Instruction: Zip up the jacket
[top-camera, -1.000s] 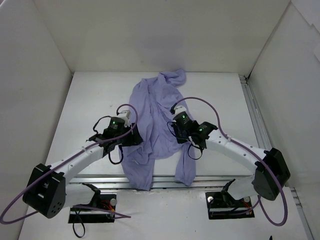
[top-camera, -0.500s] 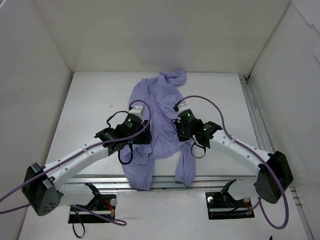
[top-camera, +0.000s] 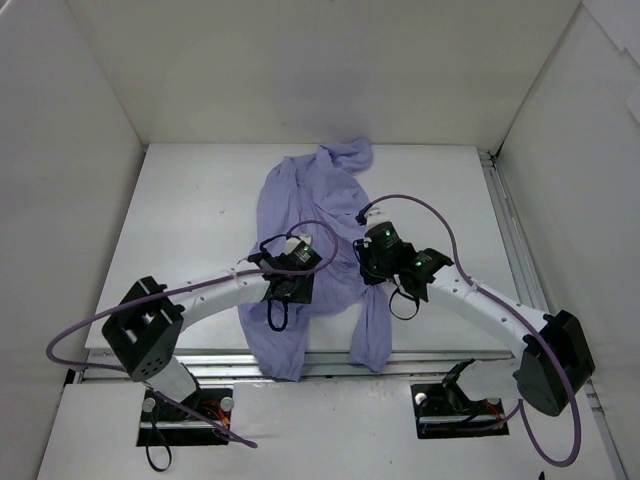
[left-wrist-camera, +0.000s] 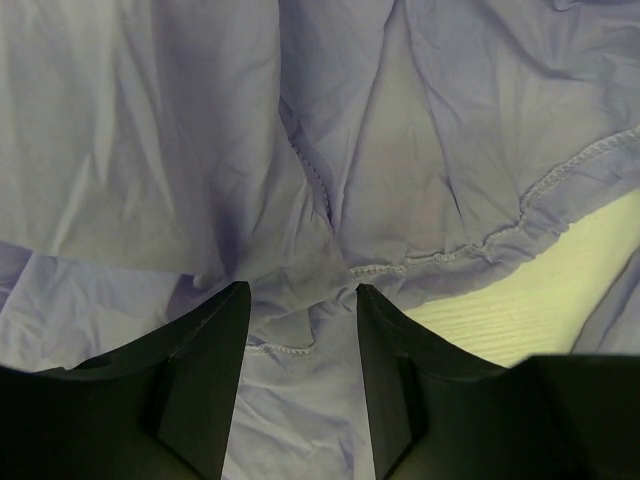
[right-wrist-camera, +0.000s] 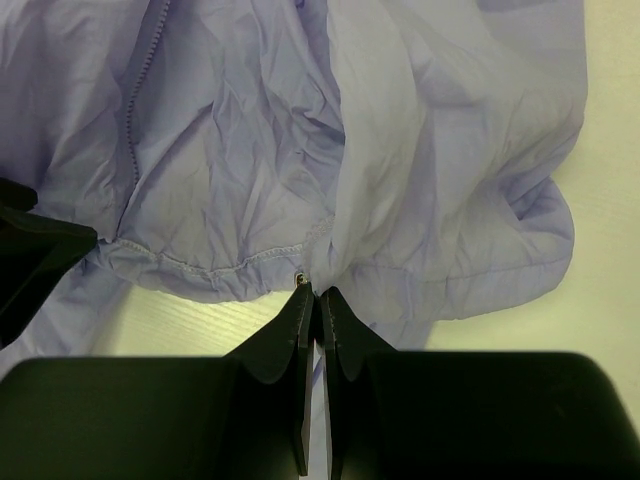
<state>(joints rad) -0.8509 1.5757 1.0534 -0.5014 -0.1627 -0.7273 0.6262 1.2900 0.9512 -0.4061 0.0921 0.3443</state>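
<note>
Covering the jacket (top-camera: 300, 200) middle, left tool (left-wrist-camera: 302, 295) spread; right tool (right-wrist-camera: 312, 292) pressed together at hem (right-wrist-camera: 200, 268), grip unclear

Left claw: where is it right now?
In the top view the left claw hangs over the lower front of the jacket, just left of the right claw; its wrist view shows it open near the hem.

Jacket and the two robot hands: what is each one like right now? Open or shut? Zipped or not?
jacket: lying crumpled on the table; cannot tell how far it is zipped.
left gripper: open, fingers apart over the jacket cloth.
right gripper: shut, tips at the jacket's bottom edge.
</note>
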